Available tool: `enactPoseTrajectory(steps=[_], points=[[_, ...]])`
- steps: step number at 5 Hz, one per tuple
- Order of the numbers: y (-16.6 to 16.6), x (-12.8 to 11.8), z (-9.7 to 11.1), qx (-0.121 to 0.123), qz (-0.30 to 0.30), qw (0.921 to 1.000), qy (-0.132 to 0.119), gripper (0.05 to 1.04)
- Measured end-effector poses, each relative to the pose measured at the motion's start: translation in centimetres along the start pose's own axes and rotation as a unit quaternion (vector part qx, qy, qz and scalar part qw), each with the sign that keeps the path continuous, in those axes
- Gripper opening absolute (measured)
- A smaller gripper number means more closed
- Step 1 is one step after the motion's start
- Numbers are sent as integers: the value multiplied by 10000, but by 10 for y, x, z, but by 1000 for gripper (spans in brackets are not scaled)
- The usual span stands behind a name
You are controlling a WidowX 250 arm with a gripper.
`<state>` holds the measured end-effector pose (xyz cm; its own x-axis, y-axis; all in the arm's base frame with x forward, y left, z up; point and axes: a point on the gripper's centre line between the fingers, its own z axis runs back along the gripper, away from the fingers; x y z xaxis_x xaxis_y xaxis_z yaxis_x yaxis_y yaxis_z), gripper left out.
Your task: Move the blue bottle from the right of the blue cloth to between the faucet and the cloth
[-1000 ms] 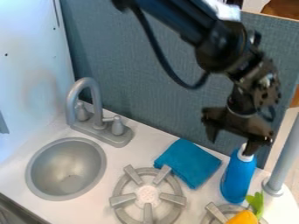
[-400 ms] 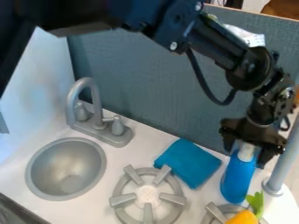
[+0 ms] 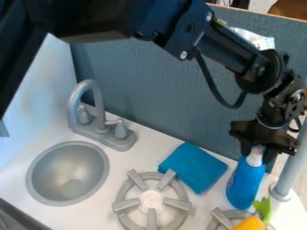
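Note:
At the right, the black gripper hangs over the counter, shut on the white cap of a blue bottle. One finger stands at each side of the cap. The bottle is upright, close to the grey post, with its lower end by the rear of the partly visible burner. To its left lies a folded blue cloth, apart from it.
A grey post rises just right of the bottle. Near the front are an orange toy vegetable and a burner. The sink and faucet are left. A blue-grey panel stands behind.
The gripper has moved right to the bottle's top, then slightly lower, and its fingers have drawn together around the cap. The upper arm has swung into view at the upper left.

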<state>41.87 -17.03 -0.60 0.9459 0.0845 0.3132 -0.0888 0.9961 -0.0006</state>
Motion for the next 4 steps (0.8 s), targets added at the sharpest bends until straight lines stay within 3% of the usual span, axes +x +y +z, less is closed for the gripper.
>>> enactPoseTrajectory(steps=[1,3,4], points=[[2,-1,3,1,-17,10000,1,473],[8,8,47,-162,14,9995,-259,472],[46,21,65,15,309,9987,-405,472]])
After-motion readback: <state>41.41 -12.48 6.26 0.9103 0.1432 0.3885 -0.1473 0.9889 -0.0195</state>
